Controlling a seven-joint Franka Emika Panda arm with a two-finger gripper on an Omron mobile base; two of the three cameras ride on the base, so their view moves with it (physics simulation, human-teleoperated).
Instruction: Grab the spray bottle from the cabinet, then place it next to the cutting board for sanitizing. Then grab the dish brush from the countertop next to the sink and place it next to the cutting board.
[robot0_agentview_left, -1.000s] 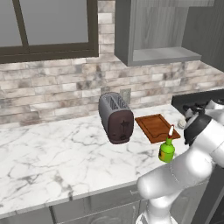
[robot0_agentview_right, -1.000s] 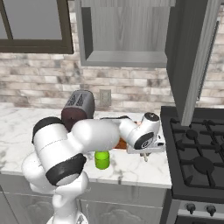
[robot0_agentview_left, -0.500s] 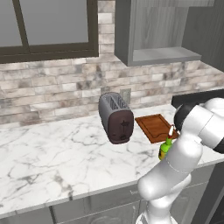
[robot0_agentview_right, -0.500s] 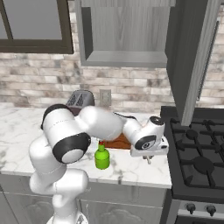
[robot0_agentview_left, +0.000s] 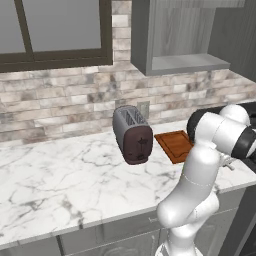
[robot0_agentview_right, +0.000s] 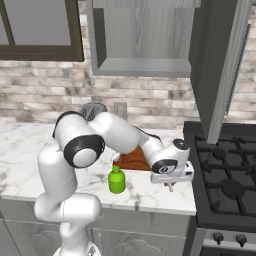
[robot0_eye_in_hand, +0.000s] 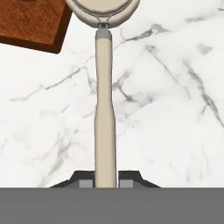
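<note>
A brick backsplash (robot0_agentview_left: 60, 107) in mottled grey and tan runs along the wall, with a dark-framed window (robot0_agentview_left: 55, 30) above it at the left and a small outlet plate (robot0_agentview_right: 120, 109) set into the bricks. A dark toaster (robot0_agentview_left: 132, 134) stands before the wall. To the right sits a black gas stove (robot0_agentview_right: 227, 175) with knobs (robot0_agentview_right: 227, 239) along its front. Grey panelled base cabinets (robot0_agentview_left: 100, 240) run below. The light is even and soft.
</note>
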